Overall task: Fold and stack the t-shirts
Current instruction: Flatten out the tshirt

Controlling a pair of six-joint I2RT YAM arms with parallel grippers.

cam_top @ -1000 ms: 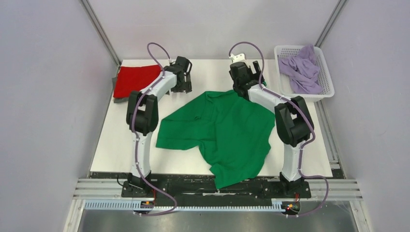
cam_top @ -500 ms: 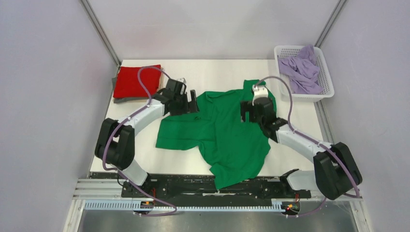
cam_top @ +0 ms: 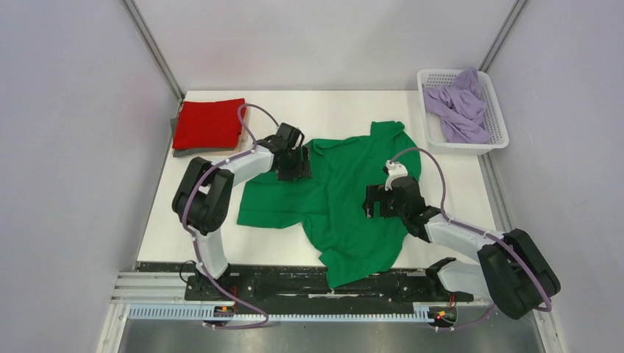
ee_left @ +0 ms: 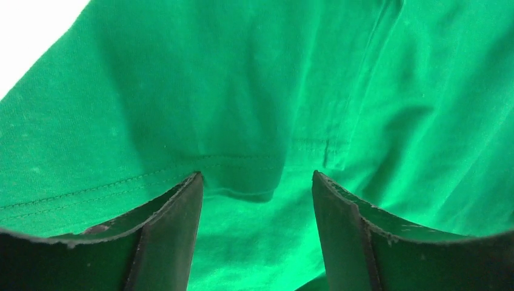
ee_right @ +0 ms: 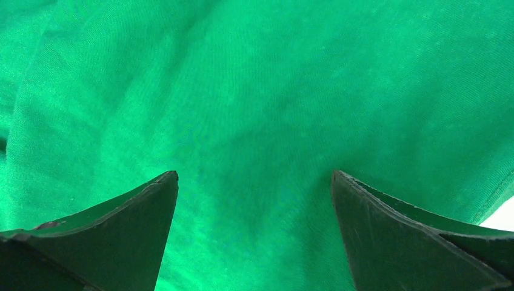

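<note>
**Two grippers poised over a rumpled green t-shirt mid-tabletop**

The left gripper, jaws apart, straddles a stitched hem on the shirt's far left side. The right gripper, jaws wide apart, hangs over its middle. The best move is probably to pinch the hem cleanly, then spread the shirt flat before folding. A folded red t-shirt lies at the far left corner.

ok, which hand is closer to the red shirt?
Left. The left hand sits over the green shirt, just right of the red shirt. The right hand is over the green shirt's right side, farther off.
</note>
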